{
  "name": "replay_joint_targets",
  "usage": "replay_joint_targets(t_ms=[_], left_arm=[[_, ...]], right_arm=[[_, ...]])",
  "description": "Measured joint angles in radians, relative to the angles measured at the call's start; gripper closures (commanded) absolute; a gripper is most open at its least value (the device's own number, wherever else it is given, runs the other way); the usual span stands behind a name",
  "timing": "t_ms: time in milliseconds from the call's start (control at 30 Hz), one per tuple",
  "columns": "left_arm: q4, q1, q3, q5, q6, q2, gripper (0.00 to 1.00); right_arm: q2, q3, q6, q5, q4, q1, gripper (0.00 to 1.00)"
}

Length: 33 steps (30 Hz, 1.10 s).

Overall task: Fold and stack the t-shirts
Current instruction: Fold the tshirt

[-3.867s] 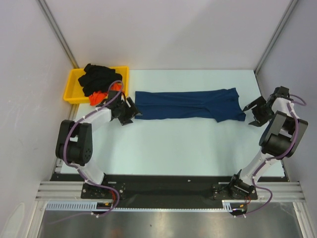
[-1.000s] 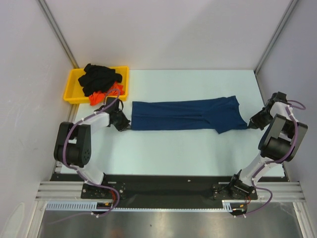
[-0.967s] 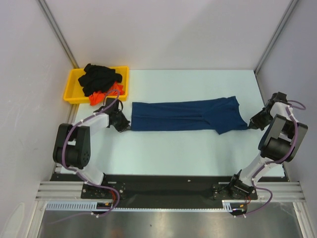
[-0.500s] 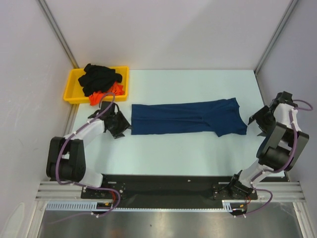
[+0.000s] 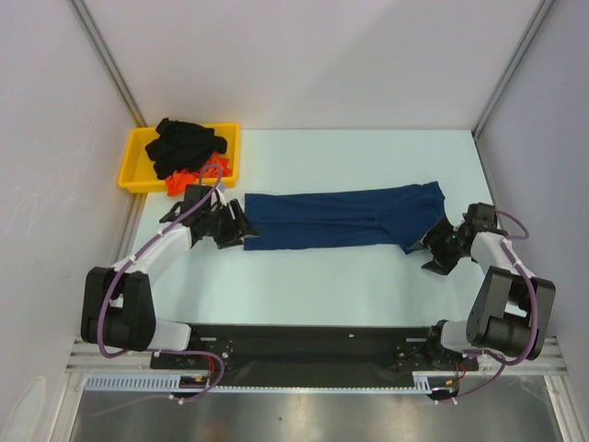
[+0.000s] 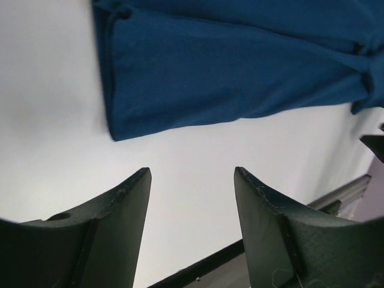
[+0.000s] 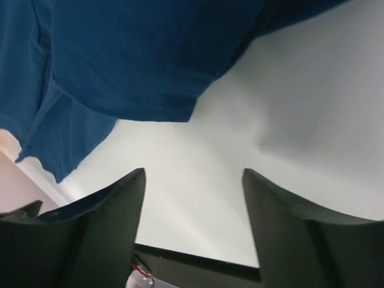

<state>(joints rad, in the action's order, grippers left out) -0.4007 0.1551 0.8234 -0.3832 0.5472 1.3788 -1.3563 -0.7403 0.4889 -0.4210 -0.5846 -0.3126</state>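
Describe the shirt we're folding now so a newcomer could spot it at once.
On the white table, look between the left gripper and right gripper. The navy shirt lies flat there as a long band running left to right. It alone is on the table; the black shirt and orange-red shirt sit heaped in the yellow tray at the far left.

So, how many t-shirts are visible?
3: a navy blue cloth t-shirt flat on the white table, a black t-shirt and an orange-red t-shirt piled in the yellow plastic tray; more may be hidden.

Three t-shirts, one tray
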Motion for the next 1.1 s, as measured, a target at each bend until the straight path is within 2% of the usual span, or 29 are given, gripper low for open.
replay_joint_targets(t_ms=[33, 67, 133, 333, 467, 567, 767, 1100], left_arm=[[0.010, 0.003, 0.000, -0.021, -0.003, 0.000, 0.37], [0.020, 0.005, 0.000, -0.040, -0.005, 0.000, 0.38], [0.032, 0.013, 0.000, -0.066, -0.007, 0.001, 0.38], [0.033, 0.032, 0.005, -0.095, -0.018, 0.001, 0.38], [0.032, 0.032, 0.017, -0.096, -0.026, 0.001, 0.38], [0.032, 0.032, 0.027, -0.100, -0.026, 0.003, 0.38], [0.031, 0.032, 0.034, -0.103, -0.027, 0.009, 0.37], [0.026, 0.032, 0.036, -0.103, -0.034, 0.009, 0.37]], right_arm=[[0.000, 0.019, 0.014, -0.016, 0.030, 0.009, 0.34], [0.000, 0.033, 0.028, -0.024, 0.055, 0.014, 0.44], [0.000, 0.064, 0.058, -0.043, 0.123, 0.028, 0.53], [0.000, 0.106, 0.102, -0.025, 0.192, 0.029, 0.60], [-0.006, 0.109, 0.106, -0.006, 0.234, 0.027, 0.71], [-0.047, 0.112, 0.114, -0.005, 0.287, 0.026, 0.71], [-0.105, 0.122, 0.133, -0.010, 0.353, 0.014, 0.63], [-0.124, 0.161, 0.207, -0.037, 0.500, -0.005, 0.67]])
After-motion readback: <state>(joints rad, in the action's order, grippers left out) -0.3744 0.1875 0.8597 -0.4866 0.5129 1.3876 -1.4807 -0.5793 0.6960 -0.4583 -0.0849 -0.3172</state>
